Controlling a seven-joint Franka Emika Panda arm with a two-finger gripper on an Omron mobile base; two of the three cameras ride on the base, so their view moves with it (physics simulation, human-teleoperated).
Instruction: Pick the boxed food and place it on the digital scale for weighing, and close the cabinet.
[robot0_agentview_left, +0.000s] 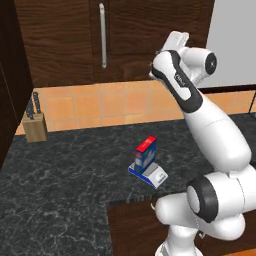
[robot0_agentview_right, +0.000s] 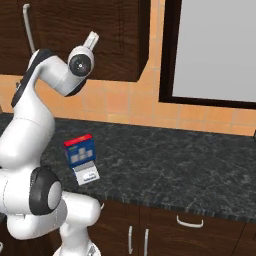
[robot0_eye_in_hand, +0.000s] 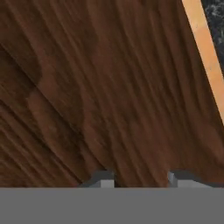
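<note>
The box (robot0_agentview_left: 146, 151) stands upright on the scale (robot0_agentview_left: 151, 174) at mid-frame on the counter (robot0_agentview_left: 60, 170), so weighing looks done; the released, empty tool (robot0_eye_in_hand: 141, 178) faces the cabinet (robot0_agentview_left: 125, 35) door close up, probably to shut it

Boxed food (robot0_agentview_left: 146, 151) hides only the back of digital scale (robot0_agentview_left: 151, 174).

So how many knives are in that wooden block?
2 dark handles show: both stick up from the top of the knife block, side by side, at the counter's far left by the tiled wall. More could be hidden inside.
</note>
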